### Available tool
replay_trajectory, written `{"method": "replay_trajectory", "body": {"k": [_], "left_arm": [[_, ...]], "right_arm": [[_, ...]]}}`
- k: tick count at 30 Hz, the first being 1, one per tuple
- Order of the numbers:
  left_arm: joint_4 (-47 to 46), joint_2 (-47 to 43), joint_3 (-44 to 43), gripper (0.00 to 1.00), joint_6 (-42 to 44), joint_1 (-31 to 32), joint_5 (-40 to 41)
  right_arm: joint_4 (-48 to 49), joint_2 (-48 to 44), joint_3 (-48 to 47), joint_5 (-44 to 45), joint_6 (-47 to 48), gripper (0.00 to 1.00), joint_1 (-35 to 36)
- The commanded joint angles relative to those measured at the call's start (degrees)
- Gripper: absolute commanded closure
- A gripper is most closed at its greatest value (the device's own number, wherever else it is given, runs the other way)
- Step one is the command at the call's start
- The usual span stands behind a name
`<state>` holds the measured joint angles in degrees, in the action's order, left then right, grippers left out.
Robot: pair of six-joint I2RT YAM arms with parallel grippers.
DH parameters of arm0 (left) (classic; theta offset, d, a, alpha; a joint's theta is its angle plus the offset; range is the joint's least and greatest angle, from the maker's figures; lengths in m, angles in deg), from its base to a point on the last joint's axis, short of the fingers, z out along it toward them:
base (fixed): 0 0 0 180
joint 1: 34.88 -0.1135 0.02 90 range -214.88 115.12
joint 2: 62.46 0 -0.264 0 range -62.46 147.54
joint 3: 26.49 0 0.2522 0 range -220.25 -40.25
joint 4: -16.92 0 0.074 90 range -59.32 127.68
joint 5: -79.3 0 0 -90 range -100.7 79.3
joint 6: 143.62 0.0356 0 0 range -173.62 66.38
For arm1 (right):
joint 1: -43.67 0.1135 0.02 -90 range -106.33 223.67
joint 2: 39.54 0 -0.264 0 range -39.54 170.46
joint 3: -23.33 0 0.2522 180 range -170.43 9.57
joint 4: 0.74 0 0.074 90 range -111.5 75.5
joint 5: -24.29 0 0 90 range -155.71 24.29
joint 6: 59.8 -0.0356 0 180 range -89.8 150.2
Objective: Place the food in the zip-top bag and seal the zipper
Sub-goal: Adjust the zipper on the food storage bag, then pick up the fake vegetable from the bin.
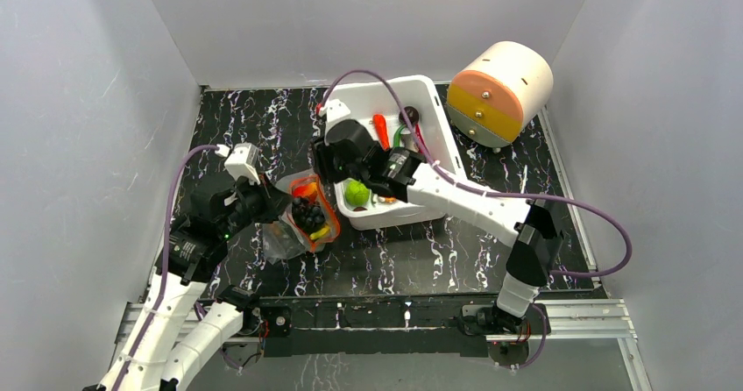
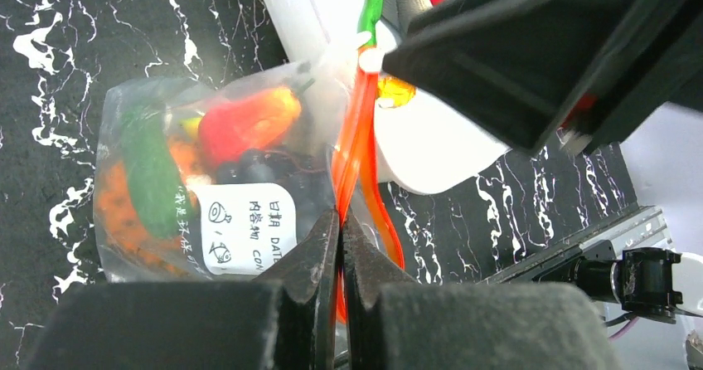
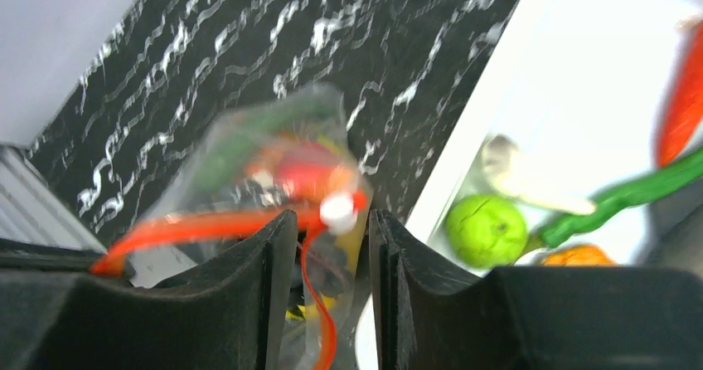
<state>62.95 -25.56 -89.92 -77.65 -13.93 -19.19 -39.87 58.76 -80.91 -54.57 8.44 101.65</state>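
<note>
The clear zip-top bag [image 1: 302, 220] lies left of the white bin and holds food: a red piece [image 2: 249, 121], a green piece [image 2: 153, 171] and dark grapes [image 2: 257, 167]. My left gripper [image 2: 341, 216] is shut on the red-orange zipper [image 2: 356, 129] at the bag's mouth. My right gripper [image 3: 332, 216] is open, its jaws short of the zipper's white slider [image 3: 337, 210], not touching it. In the top view the left gripper [image 1: 282, 209] and right gripper [image 1: 326, 174] are apart, at opposite sides of the bag's mouth. A lime [image 3: 485, 229] and a red chili [image 1: 380, 130] lie in the bin.
The white bin [image 1: 438, 102] stands right of the bag, touching it, with a green stalk [image 3: 630, 194] and an orange piece [image 3: 576, 256] inside. A round cream and orange container [image 1: 499, 93] lies at the back right. Grey walls close the table's sides.
</note>
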Motion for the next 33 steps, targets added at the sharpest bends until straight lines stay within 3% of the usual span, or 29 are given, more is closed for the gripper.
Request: {"method": "replay_trajectory", "body": {"k": [1,9,15,33], "left_arm": [[-4.6,0.27,-0.18,1.0,0.39,0.0,-1.7],[-3.88,0.96,-0.66,1.0,2.39,-0.03,-0.86],[-2.19,-0.88,-0.63,1.0,2.68,0.01,-0.01],[-0.99,-4.11,2.55,1.0,1.51,0.01,-0.08]], "right_arm": [[-2.27,-2.76,-7.01,5.19,6.7,0.65,-3.35],[0.11,-1.38,-4.16,8.64,10.28,0.64,-12.78],[0.62,5.86,-3.51,12.23,8.25,0.65,-18.92],[-0.24,27.75,-15.02,16.63,5.75,0.71,-25.57]]}}
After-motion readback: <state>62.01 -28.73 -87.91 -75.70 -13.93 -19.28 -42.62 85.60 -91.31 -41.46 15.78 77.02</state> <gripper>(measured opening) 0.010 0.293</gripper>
